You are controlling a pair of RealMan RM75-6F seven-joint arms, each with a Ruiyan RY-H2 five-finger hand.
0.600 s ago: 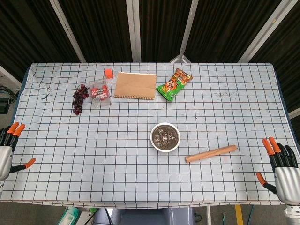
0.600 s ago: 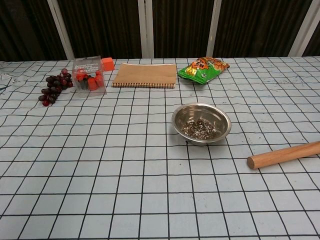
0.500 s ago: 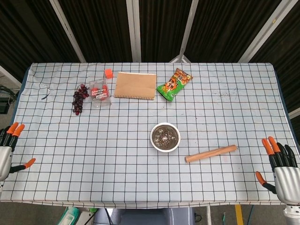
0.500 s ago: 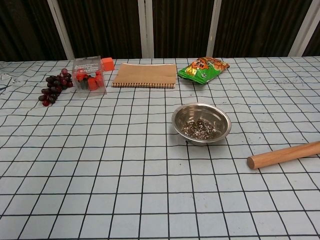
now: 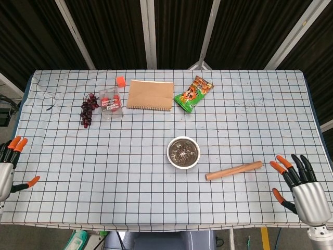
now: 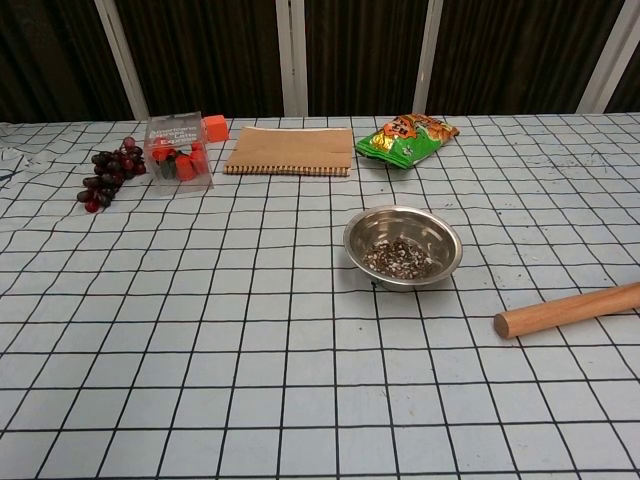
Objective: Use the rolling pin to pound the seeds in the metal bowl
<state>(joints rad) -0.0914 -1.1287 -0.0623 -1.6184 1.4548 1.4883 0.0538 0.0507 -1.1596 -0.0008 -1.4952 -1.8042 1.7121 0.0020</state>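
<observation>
A metal bowl (image 5: pixel 183 152) (image 6: pixel 403 246) with dark seeds in it stands near the table's middle. To its right lies a wooden rolling pin (image 5: pixel 233 170) (image 6: pixel 566 310), flat on the checked cloth. My right hand (image 5: pixel 302 191) hovers at the table's front right corner, fingers spread and empty, a short way right of the pin. At the front left edge my left hand (image 5: pixel 7 169) is also open and holds nothing. Neither hand shows in the chest view.
Along the back lie dark grapes (image 5: pixel 88 109), a clear box of orange pieces (image 5: pixel 111 102), an orange cube (image 5: pixel 120 80), a brown notebook (image 5: pixel 150 95) and a green snack bag (image 5: pixel 193 93). The checked tablecloth (image 5: pixel 104 172) covers the whole table.
My right hand has shifted left and turned toward the rolling pin, its fingers now fanned over the checked cloth. The left hand, bowl and pin have not moved.
</observation>
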